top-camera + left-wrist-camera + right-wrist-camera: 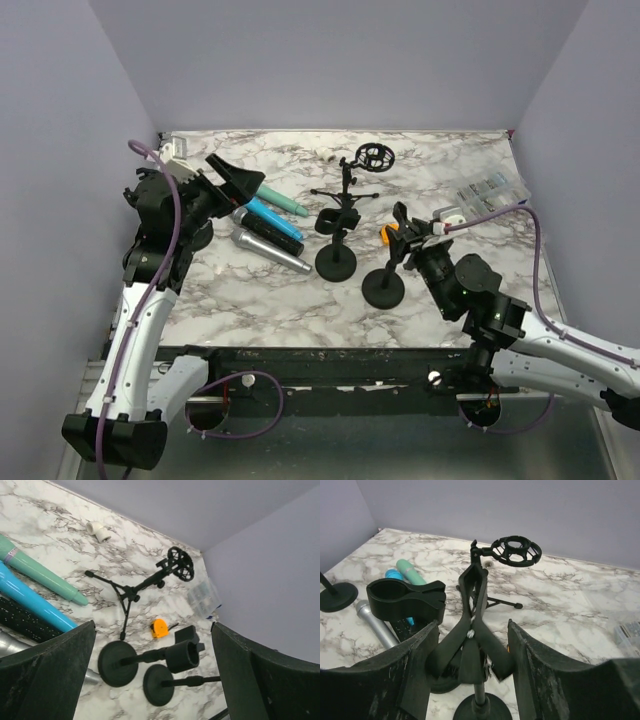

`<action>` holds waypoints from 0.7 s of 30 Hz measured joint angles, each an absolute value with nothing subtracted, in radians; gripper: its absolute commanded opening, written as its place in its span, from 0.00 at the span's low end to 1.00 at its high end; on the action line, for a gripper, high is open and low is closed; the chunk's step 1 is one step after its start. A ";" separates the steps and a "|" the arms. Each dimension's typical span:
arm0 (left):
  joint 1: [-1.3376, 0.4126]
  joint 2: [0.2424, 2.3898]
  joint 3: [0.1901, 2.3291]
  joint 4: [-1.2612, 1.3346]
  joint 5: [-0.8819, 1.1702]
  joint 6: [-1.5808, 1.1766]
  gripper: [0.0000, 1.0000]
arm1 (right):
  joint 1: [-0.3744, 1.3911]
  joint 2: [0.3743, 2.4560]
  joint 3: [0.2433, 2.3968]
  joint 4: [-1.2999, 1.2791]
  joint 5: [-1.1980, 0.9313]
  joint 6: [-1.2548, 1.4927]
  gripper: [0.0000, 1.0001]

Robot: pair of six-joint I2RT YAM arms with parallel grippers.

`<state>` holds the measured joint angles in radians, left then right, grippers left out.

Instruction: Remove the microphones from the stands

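Plastic box (pixel 490 190) contents unreadable; left hand (pixel 230 190) released, right hand (pixel 474 675) straddles clip (pixel 471 605), grip unclear.

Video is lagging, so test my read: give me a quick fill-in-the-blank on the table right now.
Counting the silver microphone, ____ microphones lie on the table. The shock mount sits on a ____ stand. The tape measure is ____. The right gripper straddles the empty ____ of a round-base stand.
Answers: four; tripod; orange; clip.
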<state>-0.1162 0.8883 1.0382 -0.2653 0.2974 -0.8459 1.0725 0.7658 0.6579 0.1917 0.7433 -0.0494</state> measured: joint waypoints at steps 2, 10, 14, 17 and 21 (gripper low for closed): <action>-0.142 0.908 1.038 -0.277 0.289 -0.763 0.96 | 1.073 0.735 0.670 0.115 0.745 0.009 0.77; -0.171 0.916 1.022 -0.267 0.302 -0.593 0.96 | 1.073 0.659 0.780 -0.220 0.743 0.218 0.95; -0.169 0.876 0.985 -0.238 0.311 -0.563 0.95 | 1.073 0.662 0.886 -0.362 0.741 0.329 0.94; -0.169 0.832 0.953 -0.231 0.311 -0.554 0.95 | 1.073 0.672 0.960 -0.417 0.736 0.380 0.83; -0.169 0.801 0.945 -0.218 0.310 -0.549 0.95 | 1.073 0.710 1.051 -0.460 0.737 0.421 0.57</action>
